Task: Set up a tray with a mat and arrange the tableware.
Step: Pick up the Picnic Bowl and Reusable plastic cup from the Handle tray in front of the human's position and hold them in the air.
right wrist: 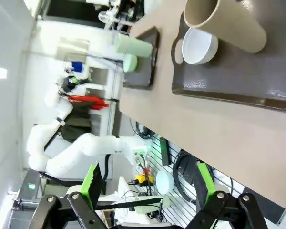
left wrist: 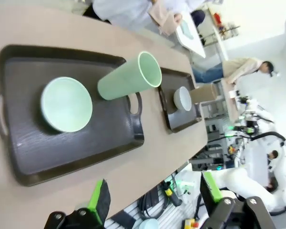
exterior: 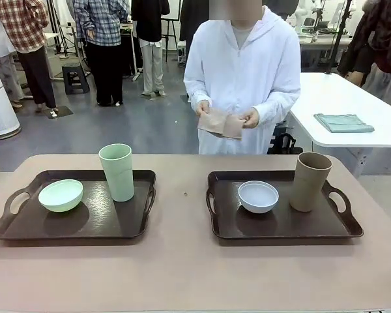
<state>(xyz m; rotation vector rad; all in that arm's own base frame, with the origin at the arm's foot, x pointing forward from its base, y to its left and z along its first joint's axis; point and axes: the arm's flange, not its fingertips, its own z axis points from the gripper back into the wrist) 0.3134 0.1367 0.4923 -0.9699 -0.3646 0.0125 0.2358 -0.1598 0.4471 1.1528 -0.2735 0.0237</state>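
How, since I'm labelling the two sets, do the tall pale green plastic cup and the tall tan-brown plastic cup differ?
The pale green cup stands on the left dark tray, next to a mint green bowl; the tan-brown cup stands on the right dark tray, next to a pale bluish-white bowl. Both are upright, handleless and right of their bowls.

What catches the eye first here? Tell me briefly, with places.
Two dark trays sit side by side: the left tray holds a mint green bowl and a pale green cup, the right tray a bluish-white bowl and a tan cup. At the far side a person in white holds a folded tan mat.
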